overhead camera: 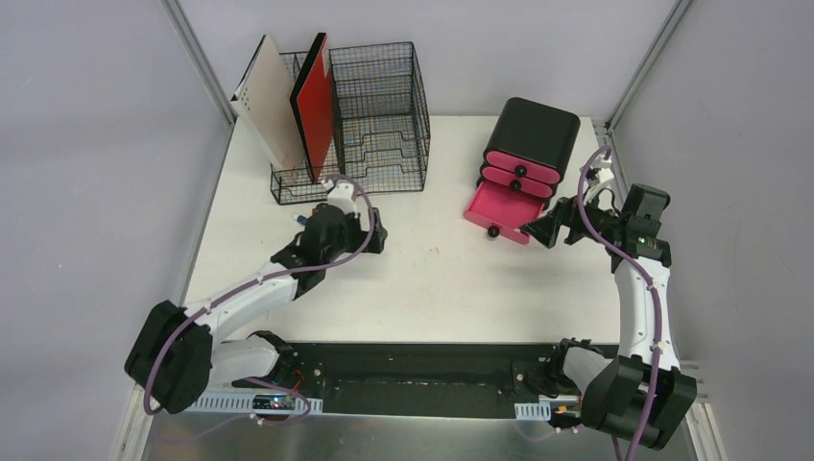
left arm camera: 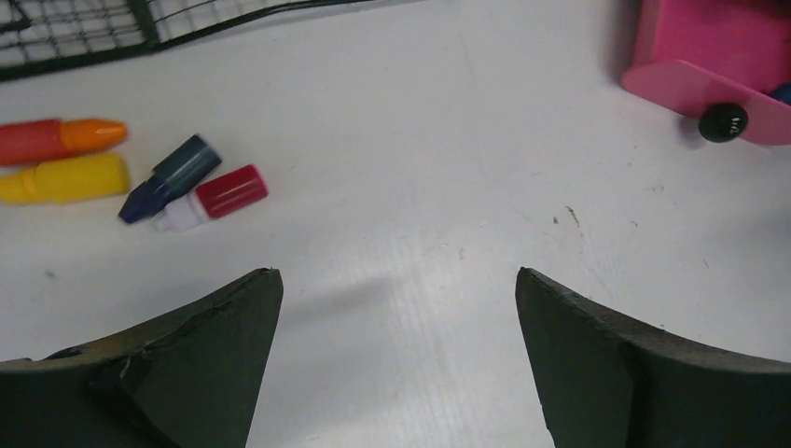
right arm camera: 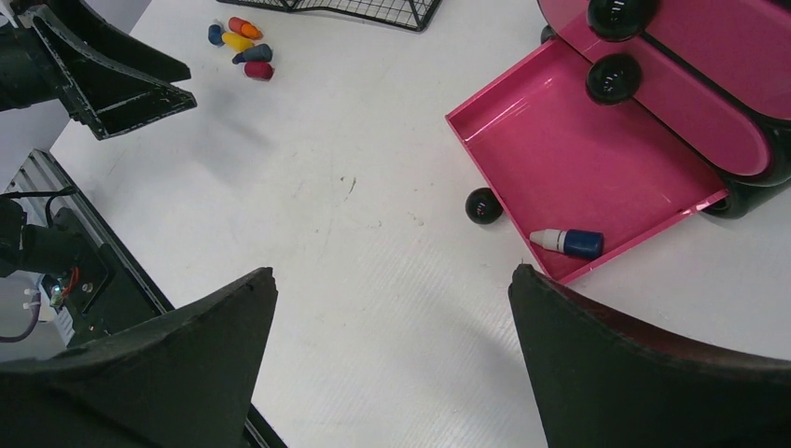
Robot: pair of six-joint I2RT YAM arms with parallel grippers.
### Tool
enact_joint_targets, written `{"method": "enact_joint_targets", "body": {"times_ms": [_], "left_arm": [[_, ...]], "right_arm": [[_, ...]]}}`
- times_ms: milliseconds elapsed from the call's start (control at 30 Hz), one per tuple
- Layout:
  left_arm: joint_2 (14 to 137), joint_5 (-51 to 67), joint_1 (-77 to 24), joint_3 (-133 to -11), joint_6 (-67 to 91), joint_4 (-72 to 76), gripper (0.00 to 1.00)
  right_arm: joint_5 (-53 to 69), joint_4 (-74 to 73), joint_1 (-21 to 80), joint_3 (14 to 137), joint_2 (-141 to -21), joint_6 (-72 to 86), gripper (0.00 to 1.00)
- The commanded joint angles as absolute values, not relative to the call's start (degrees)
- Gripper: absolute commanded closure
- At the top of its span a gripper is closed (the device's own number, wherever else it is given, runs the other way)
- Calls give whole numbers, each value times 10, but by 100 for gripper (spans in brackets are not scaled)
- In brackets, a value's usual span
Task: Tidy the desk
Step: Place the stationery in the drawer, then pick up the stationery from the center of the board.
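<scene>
1. The desk (overhead camera: 432, 288) fills the middle of the top view, beneath both arms.
2. Mesh organizer (overhead camera: 379, 115) stands at eleven o'clock, drawer box (overhead camera: 533, 139) at one, its bottom drawer (right arm camera: 578, 168) out.
3. Left gripper (left arm camera: 396, 280) and right gripper (right arm camera: 392, 275) both have fingers wide and hold nothing.
4. Coloured tubes (left arm camera: 173, 177) lie at the left gripper's ten o'clock; a blue bottle (right arm camera: 567, 243) lies in the drawer.

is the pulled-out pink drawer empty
No, a small blue bottle lies near the front corner of the open pink drawer.

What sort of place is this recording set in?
Probably a robotics lab bench staged as an office workspace: the white desk, a wire-mesh organizer and a black box with pink drawers.
</scene>
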State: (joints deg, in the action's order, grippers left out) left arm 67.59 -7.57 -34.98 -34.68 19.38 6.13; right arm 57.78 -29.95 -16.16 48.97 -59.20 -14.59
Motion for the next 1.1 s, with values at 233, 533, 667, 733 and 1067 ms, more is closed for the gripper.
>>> {"method": "enact_joint_targets", "body": {"times_ms": [233, 533, 667, 733, 1067], "left_arm": [[708, 46, -191, -318, 350, 50, 2], [820, -70, -183, -455, 513, -147, 23], [848, -97, -183, -488, 573, -176, 36], [856, -119, -183, -501, 605, -194, 39], [912, -157, -183, -572, 679, -247, 46]], "right_arm": [[587, -296, -175, 514, -583, -157, 1], [594, -295, -177, 512, -581, -154, 1], [595, -294, -178, 512, -578, -154, 1], [595, -293, -178, 512, -578, -153, 1], [599, -291, -180, 512, -575, -150, 1]]}}
